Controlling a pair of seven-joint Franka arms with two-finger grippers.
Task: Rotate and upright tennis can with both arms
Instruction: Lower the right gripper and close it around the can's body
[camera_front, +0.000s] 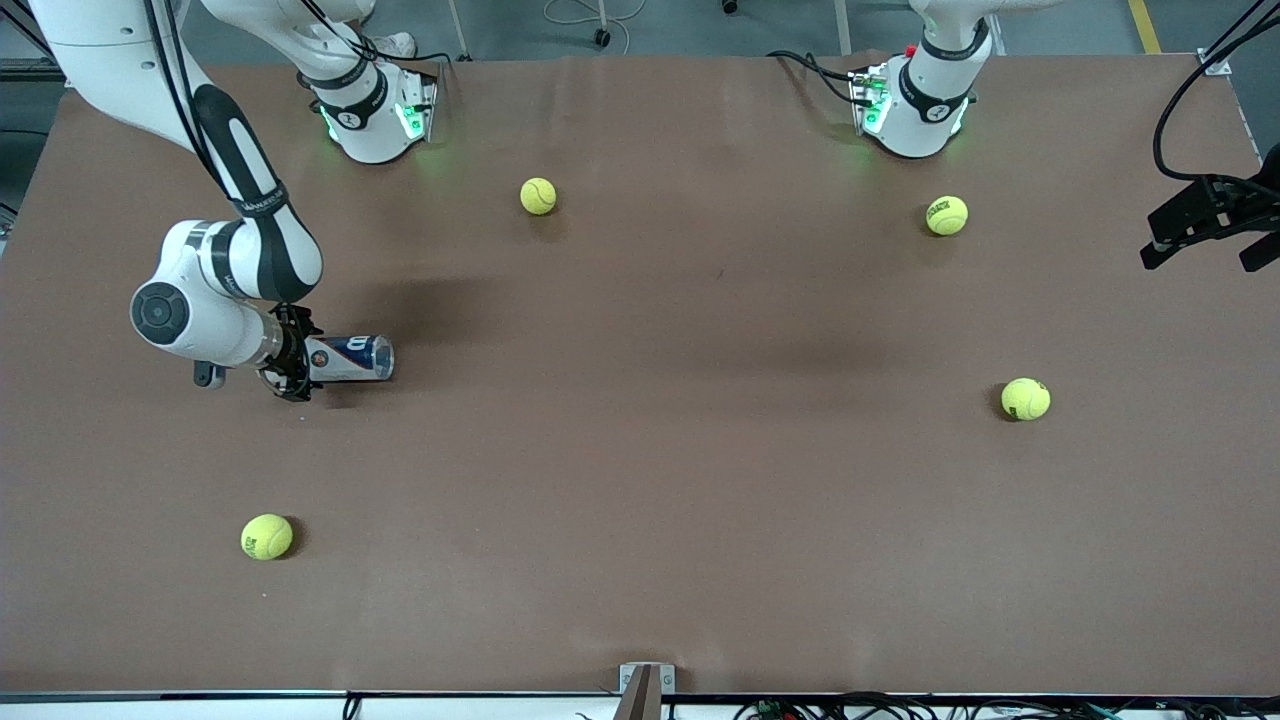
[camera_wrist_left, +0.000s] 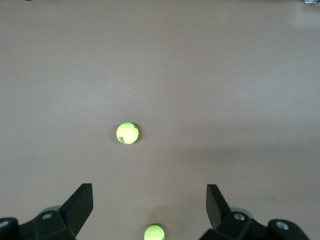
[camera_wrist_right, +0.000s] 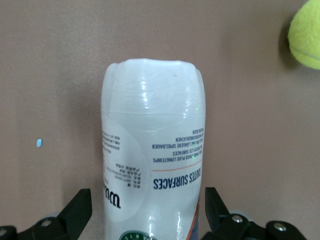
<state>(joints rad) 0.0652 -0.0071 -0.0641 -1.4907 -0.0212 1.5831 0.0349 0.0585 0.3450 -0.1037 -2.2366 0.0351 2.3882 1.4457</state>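
The tennis can (camera_front: 350, 358) lies on its side on the brown table, toward the right arm's end. In the right wrist view, the can (camera_wrist_right: 150, 125) shows its white label with navy print. My right gripper (camera_front: 298, 358) points nearly straight down at the table and open around the can's end. Its fingers (camera_wrist_right: 80, 207) stand on either side with a small gap to the can. My left gripper (camera_front: 1205, 230) is open and empty, high over the left arm's end of the table. The left wrist view shows its fingers (camera_wrist_left: 82, 202) spread over bare table.
Several yellow-green tennis balls lie loose on the table: one (camera_front: 538, 196) near the right arm's base, one (camera_front: 946, 215) near the left arm's base, one (camera_front: 1026, 398) toward the left arm's end, and one (camera_front: 267, 536) nearer the front camera than the can. Two balls (camera_wrist_left: 127, 133) show in the left wrist view.
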